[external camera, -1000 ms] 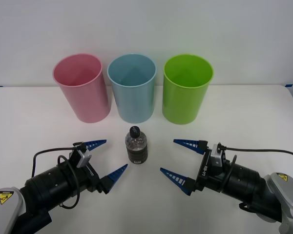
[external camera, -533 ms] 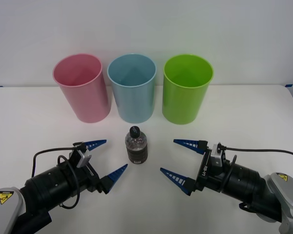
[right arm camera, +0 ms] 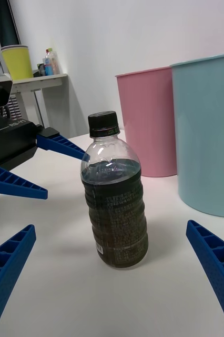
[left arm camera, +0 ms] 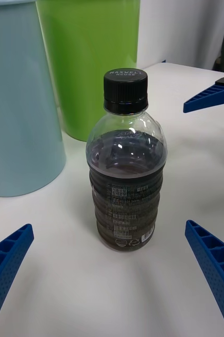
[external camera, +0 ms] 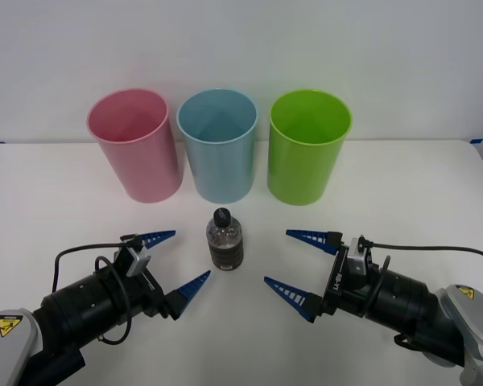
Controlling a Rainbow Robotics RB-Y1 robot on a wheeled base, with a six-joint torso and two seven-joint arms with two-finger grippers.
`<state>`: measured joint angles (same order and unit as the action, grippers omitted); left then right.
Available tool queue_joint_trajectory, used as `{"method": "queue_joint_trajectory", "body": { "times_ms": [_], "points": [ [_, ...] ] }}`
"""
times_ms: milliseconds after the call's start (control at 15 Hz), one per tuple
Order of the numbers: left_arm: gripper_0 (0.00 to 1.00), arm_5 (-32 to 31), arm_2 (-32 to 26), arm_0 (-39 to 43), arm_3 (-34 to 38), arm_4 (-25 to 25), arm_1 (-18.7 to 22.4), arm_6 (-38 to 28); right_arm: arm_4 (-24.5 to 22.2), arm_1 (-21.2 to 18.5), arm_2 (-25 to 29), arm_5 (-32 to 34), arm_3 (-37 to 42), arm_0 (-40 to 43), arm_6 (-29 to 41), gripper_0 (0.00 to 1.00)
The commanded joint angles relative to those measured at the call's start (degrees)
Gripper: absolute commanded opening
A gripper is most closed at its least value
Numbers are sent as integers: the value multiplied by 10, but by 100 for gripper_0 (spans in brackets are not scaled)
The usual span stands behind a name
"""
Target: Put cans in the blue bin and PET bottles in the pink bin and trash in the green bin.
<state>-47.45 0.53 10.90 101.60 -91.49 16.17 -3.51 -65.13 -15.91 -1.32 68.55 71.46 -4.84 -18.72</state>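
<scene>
A small clear PET bottle (external camera: 225, 239) with a black cap and dark lower body stands upright on the white table, in front of the blue bin (external camera: 218, 145). The pink bin (external camera: 134, 144) stands to the blue bin's left and the green bin (external camera: 308, 145) to its right. My left gripper (external camera: 175, 263) is open, low over the table left of the bottle. On the bottle's other side my right gripper (external camera: 298, 264) is open too. The bottle (left arm camera: 126, 163) stands beyond the left fingertips without touching them, and likewise beyond the right fingertips.
The three bins stand in a row near the table's far edge, against a white wall. The white table (external camera: 56, 201) stretches out on both sides of the arms. A shelf (right arm camera: 36, 79) with a yellow cup stands off in the room.
</scene>
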Motion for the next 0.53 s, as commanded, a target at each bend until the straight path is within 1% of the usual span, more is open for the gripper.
{"method": "queue_joint_trajectory", "body": {
  "times_ms": [67, 533],
  "points": [
    [100, 0, 0, 0, 0, 0, 0, 0, 0, 0, 0, 0, 0, 0, 0, 100],
    [100, 0, 0, 0, 0, 0, 0, 0, 0, 0, 0, 0, 0, 0, 0, 100]
  ]
}}
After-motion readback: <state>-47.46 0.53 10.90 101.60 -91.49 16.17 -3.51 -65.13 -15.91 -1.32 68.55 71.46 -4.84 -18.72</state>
